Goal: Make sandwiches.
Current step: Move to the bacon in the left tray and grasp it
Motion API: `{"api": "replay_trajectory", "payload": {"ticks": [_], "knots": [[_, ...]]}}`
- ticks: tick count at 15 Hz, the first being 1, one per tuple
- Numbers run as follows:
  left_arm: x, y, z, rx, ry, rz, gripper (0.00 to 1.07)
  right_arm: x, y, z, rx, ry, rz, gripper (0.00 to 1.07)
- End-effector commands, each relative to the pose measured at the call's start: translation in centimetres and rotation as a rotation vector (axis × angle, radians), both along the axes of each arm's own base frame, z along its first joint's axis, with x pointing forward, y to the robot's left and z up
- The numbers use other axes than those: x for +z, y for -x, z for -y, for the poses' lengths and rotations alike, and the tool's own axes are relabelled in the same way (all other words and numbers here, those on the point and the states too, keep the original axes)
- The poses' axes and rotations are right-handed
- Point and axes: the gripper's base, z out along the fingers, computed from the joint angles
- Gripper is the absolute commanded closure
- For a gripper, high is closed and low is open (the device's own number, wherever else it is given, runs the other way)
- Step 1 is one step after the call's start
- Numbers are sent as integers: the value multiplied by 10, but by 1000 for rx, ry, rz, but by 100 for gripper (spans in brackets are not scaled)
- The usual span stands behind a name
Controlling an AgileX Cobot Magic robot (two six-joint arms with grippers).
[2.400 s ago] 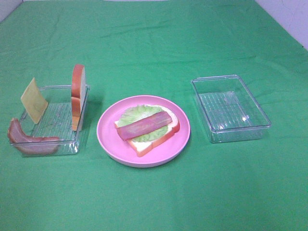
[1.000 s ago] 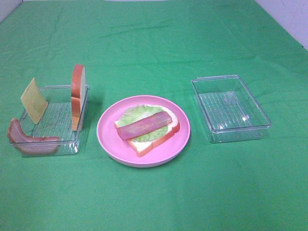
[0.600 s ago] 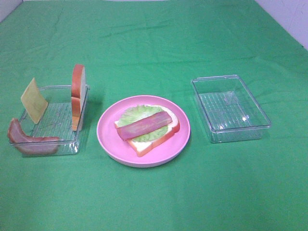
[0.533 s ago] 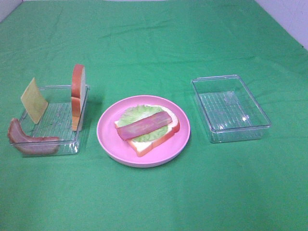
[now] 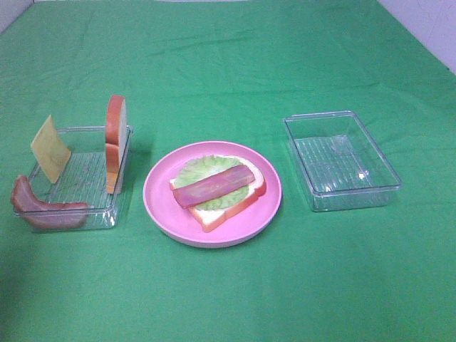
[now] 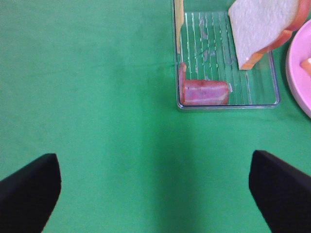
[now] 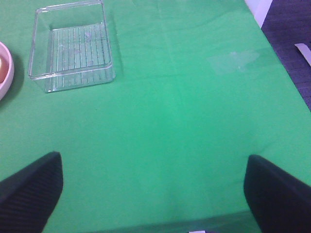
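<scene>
Bacon strip (image 5: 212, 187) lies on lettuce (image 5: 194, 169) and bread (image 5: 217, 214) on plate (image 5: 160, 203); left pincer (image 6: 154, 156) and right pincer (image 7: 153, 156) gape, empty

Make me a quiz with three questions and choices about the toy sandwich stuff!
1. How many bacon strips lie on the pink plate? A. one B. two C. none
2. The right tray is: A. full of toys B. empty C. upside down
3. Where is the cheese square? A. on the plate B. in the right tray C. in the left tray

Answers: 1 A, a single strip crosses the lettuce there; 2 B, only its ribbed floor shows; 3 C, it leans upright against that tray's wall.
</scene>
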Motion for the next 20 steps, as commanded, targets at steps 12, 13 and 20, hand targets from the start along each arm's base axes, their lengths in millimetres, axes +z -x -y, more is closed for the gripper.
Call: {"api": "replay_trajectory", "payload": {"ticks": [12, 13, 20], "knots": [[-93, -161, 39, -37, 88, -431, 9, -1, 4, 0, 2, 5, 38, 11], [-99, -165, 40, -15, 80, -447, 9, -1, 4, 0, 2, 5, 38, 11], [-133, -177, 38, 18, 46, -500, 9, -1, 4, 0, 2, 5, 38, 11]]}}
